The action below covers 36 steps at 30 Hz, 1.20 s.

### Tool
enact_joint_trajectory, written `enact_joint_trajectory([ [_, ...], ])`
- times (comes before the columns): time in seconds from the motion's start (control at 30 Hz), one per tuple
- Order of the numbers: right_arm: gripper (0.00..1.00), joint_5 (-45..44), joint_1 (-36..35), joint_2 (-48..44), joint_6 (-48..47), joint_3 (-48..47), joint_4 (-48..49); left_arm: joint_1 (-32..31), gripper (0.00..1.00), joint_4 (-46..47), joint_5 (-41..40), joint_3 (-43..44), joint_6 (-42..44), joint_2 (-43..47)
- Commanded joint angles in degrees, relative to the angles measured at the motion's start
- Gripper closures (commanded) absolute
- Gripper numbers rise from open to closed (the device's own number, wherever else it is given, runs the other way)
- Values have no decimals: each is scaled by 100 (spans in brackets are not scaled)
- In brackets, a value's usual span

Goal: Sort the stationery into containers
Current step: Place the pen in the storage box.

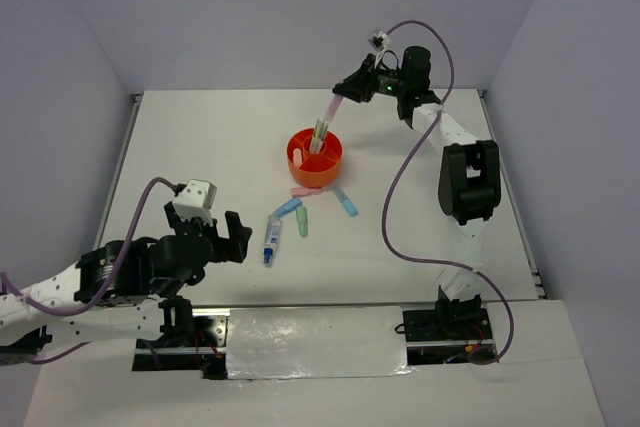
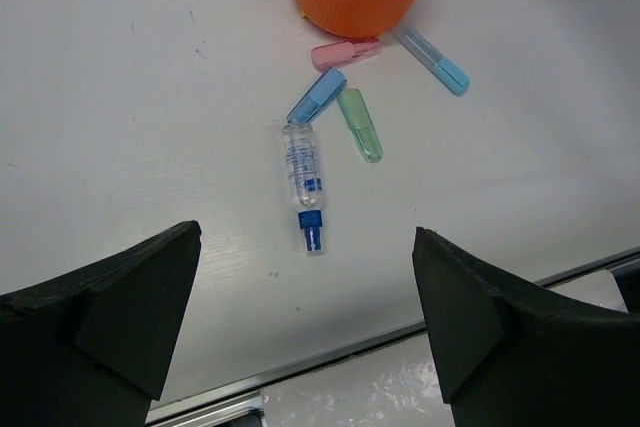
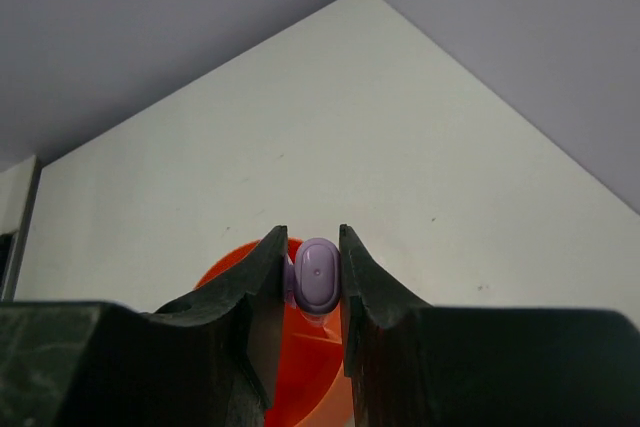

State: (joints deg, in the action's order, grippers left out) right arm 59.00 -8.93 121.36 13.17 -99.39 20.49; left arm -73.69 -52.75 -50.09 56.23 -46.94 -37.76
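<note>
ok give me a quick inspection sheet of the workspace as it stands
surface: white table, a few small dark specks
job's things: orange organizer; loose just in front of it are a pink highlighter, left blue highlighter, right blue highlighter, green highlighter, white-blue tube
clutter: nothing seen
grippers: left gripper open, high over the table near the tube; right gripper shut on a held highlighter tilted over the organizer
cables: a purple cable along the right arm and one on the left arm
surroundings: plain grey walls, silver strip at the near edge
</note>
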Motion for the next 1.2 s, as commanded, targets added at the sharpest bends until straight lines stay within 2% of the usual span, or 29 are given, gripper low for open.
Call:
enact_joint_trajectory([
  [0.0, 100, 445, -179, 185, -411, -308, -308, -49, 1, 54, -98, -6, 9, 5],
  [0.2, 100, 525, -381, 379, -956, -572, -1116, -66, 1, 178, -1, 37, 176, -205],
  [0.4, 100, 419, -452, 616, -1001, -844, -1293, -84, 1, 204, 78, 29, 229, -329],
  [0.6, 92, 235, -469, 661, -1228, -819, -1574, -119, 1, 213, 60, 20, 220, -206],
  [0.8, 78, 15, -522, 678, -1492, -783, -1785, -137, 1, 257, 96, -15, 264, -162],
  [0.83, 70, 23, -540, 678, -1475, -775, -1785, -145, 1, 257, 87, -15, 255, -170],
  [0.93, 55, 76, -575, 670, -1466, -827, -1812, -154, 1, 230, 95, 2, 255, -188],
  [1.0, 49, 85, -592, 556, -1466, -827, -1838, -172, 1, 230, 95, -15, 247, -162],
  [1.03, 42, 76, -592, 512, -1458, -784, -1803, -189, 1, 222, 87, -15, 238, -153],
  [1.17, 39, 32, -584, 301, -1405, -730, -1820, -198, 1, 230, 78, -24, 229, -83],
])
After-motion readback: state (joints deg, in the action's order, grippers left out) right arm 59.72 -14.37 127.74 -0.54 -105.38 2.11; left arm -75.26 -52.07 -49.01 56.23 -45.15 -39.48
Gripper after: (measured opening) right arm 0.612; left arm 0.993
